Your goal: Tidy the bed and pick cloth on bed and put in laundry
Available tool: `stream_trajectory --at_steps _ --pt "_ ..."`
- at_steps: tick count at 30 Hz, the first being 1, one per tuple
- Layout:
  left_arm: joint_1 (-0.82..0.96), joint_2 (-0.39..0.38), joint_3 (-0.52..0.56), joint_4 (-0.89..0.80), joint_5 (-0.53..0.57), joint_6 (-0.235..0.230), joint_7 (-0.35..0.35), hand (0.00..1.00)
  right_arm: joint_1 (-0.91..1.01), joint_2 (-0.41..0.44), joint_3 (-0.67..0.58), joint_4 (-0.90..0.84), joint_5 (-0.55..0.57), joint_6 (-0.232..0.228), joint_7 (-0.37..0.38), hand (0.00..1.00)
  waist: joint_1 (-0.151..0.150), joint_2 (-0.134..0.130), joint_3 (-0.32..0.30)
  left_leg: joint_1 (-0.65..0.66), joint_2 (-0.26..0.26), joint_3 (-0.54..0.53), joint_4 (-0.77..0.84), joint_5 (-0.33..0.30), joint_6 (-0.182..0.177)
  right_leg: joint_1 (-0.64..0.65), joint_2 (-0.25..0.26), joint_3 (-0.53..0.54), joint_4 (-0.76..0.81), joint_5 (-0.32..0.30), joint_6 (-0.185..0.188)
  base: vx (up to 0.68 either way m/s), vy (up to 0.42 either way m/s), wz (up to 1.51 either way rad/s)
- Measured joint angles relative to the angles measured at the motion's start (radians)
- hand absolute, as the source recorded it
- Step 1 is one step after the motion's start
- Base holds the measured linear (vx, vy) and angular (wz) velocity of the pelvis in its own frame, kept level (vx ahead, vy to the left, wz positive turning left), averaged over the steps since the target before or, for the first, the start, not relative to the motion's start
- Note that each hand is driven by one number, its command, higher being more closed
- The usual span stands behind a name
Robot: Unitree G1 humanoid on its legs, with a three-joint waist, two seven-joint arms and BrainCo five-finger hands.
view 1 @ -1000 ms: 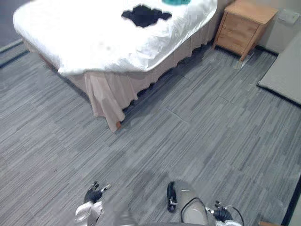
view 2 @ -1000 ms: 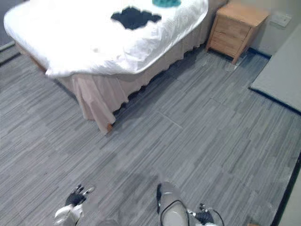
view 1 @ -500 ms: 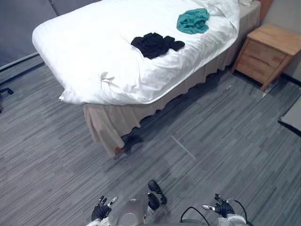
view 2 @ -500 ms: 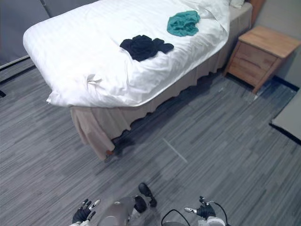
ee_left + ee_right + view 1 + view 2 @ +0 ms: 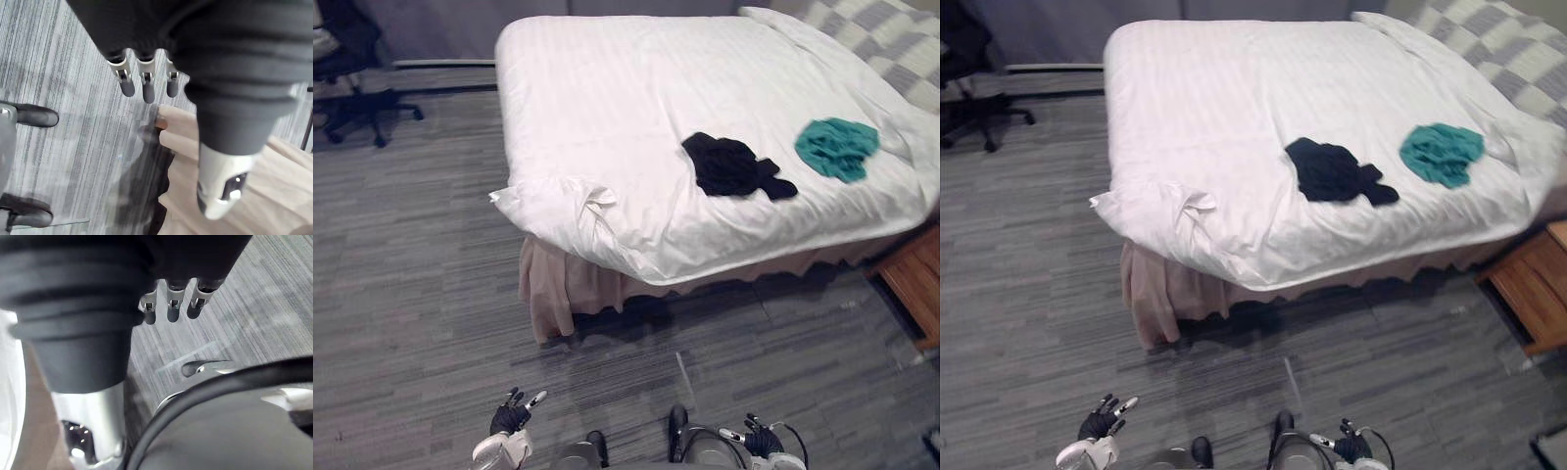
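Two hands hover at the frame's bottom, left hand (image 5: 512, 419) and right hand (image 5: 754, 441), fingers loosely straight, empty. Two cloths lie right of centre on one bed (image 5: 607, 98): black cloth (image 5: 732, 166), teal cloth (image 5: 835, 147).

You look down on a floor (image 5: 421, 294) of grey striped planks across the lower half of the frame, running up to a dark grey wall (image 5: 440, 29) along the top edge. The white-covered bed (image 5: 626, 108) takes the upper middle and right, with a beige skirt (image 5: 553, 294) hanging below its near corner and a grey-and-white checked cover (image 5: 891, 34) at its upper right end. A black wheeled office chair (image 5: 352, 69) stands in the upper left corner, and a wooden nightstand (image 5: 915, 284) shows at the right edge just below the bed.
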Motion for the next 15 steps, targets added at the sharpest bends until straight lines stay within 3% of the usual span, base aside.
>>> stream_trajectory --at_steps 2,4,6,7,8,9,12,15 --pt "-0.011 -0.011 0.01 -0.011 0.0 -0.002 -0.006 0.0 0.006 0.005 0.004 -0.002 0.002 0.016 -0.005 0.0 0.001 0.001 0.013 -0.092 0.08 0.037 0.287 0.067 0.033 0.081 0.006 -0.015 -0.015 -0.03 -0.02 0.33 -0.271 0.26" --pt "0.009 -0.014 0.005 -0.011 0.0 -0.013 -0.007 0.0 0.007 0.009 0.004 -0.001 0.002 0.02 -0.006 0.0 0.004 0.004 0.012 -0.116 0.111 0.056 0.371 0.057 0.029 0.146 0.007 -0.014 -0.041 -0.044 -0.026 0.29 -0.145 -0.22" --pt "0.012 -0.013 -0.022 -0.012 0.0 -0.043 -0.007 0.0 -0.006 0.008 0.001 0.001 0.001 0.014 -0.005 0.0 0.007 0.008 0.01 -0.115 0.085 0.064 0.22 0.051 0.027 0.175 0.004 0.018 -0.072 -0.047 -0.027 0.24 -0.017 -0.55" --pt "0.004 -0.013 -0.033 -0.02 -0.003 -0.06 -0.005 0.0 -0.014 0.008 -0.006 0.001 0.0 0.008 -0.005 0.0 0.008 0.008 0.009 -0.114 0.054 0.057 0.072 0.065 0.039 0.175 -0.004 0.043 -0.074 -0.046 -0.025 0.35 0.109 -0.59" --pt "-0.012 -0.012 -0.059 -0.067 -0.002 -0.08 -0.001 0.0 -0.016 -0.001 -0.038 0.002 -0.001 0.001 -0.007 0.0 0.004 0.02 0.003 -0.108 0.001 0.035 -0.157 0.176 0.07 0.162 -0.009 0.06 -0.071 -0.052 -0.009 0.4 0.158 -0.58" --pt "-0.039 0.005 -0.081 -0.12 -0.002 -0.096 0.008 0.0 -0.01 -0.004 -0.059 0.015 -0.006 0.0 -0.014 0.0 0.001 0.024 0.001 -0.082 -0.022 0.033 -0.233 0.248 0.005 0.159 -0.015 0.076 -0.059 -0.067 0.014 0.33 0.15 -0.28" --pt "-0.12 0.109 -0.139 -0.268 -0.003 -0.137 0.046 0.0 0.023 -0.001 -0.055 0.035 -0.015 -0.002 -0.023 0.0 -0.011 -0.007 -0.011 -0.057 -0.071 0.034 -0.302 0.252 0.007 0.161 -0.058 0.061 -0.067 -0.078 0.038 0.17 0.104 0.08" --pt "-0.18 0.199 -0.149 -0.351 -0.006 -0.151 0.065 0.0 0.046 -0.001 -0.055 0.056 -0.017 -0.013 -0.049 0.0 -0.029 -0.011 -0.013 -0.031 -0.099 0.03 -0.356 0.266 0.016 0.177 -0.077 0.04 -0.078 -0.079 0.041 0.11 0.067 0.14"
